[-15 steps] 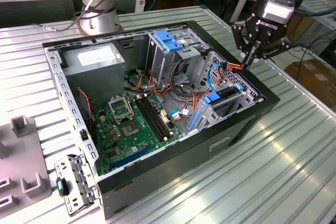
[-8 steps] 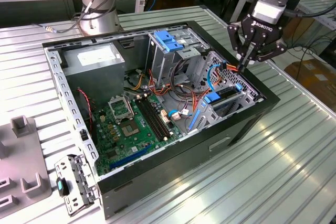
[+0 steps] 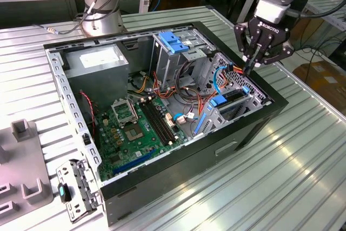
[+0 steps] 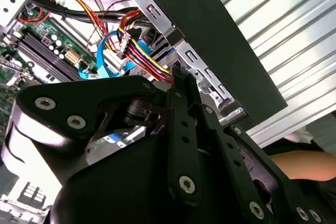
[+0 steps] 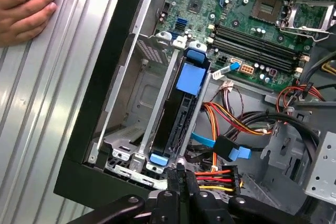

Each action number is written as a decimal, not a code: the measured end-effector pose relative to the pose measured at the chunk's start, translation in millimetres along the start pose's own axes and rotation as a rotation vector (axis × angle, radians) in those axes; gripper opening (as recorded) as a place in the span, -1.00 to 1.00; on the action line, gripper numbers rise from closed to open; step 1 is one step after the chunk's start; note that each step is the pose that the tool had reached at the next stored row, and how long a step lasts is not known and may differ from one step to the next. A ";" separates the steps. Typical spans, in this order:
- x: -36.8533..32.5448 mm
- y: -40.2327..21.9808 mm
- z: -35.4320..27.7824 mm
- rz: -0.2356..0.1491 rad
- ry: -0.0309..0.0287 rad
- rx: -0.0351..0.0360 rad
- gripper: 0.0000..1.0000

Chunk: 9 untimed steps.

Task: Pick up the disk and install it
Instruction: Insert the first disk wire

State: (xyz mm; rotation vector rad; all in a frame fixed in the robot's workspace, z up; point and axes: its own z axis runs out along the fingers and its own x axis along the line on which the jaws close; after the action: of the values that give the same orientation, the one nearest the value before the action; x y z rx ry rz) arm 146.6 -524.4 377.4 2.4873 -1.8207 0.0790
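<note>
The disk (image 3: pixel 231 97) stands on edge in the drive bay at the exterior view's right corner of the open computer case (image 3: pixel 178 163). In the first wrist view the disk (image 5: pixel 181 114) is a dark slab between metal rails, with blue plastic tabs at both ends. My gripper (image 3: pixel 247 70) hangs just above the bay's outer end, shut, with something small between its fingers. In both wrist views the gripper's (image 5: pixel 181 176) (image 4: pixel 177 74) black fingers (image 4: pixel 184 108) lie close together, tips close to the disk's near end and a bundle of coloured cables (image 5: pixel 220 174).
The case holds a green motherboard (image 3: pixel 135 125), a grey power supply box (image 3: pixel 97 63) and a metal cage with a blue latch (image 3: pixel 174 41). A loose metal bracket (image 3: pixel 78 190) and grey fixtures (image 3: pixel 21 160) lie on the ribbed table (image 3: pixel 292 177). A person's hand (image 5: pixel 23 3) rests beside the case.
</note>
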 end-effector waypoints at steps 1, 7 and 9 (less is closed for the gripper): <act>0.0 0.0 0.2 0.015 -0.0003 -0.0011 -0.67; -0.1 0.0 1.8 0.145 -0.0024 -0.0109 -0.67; -0.2 0.0 2.3 0.192 -0.0031 -0.0145 -0.67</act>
State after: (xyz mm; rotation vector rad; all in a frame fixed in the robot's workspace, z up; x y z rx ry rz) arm 146.6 -524.4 375.1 2.2973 -2.0486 0.0700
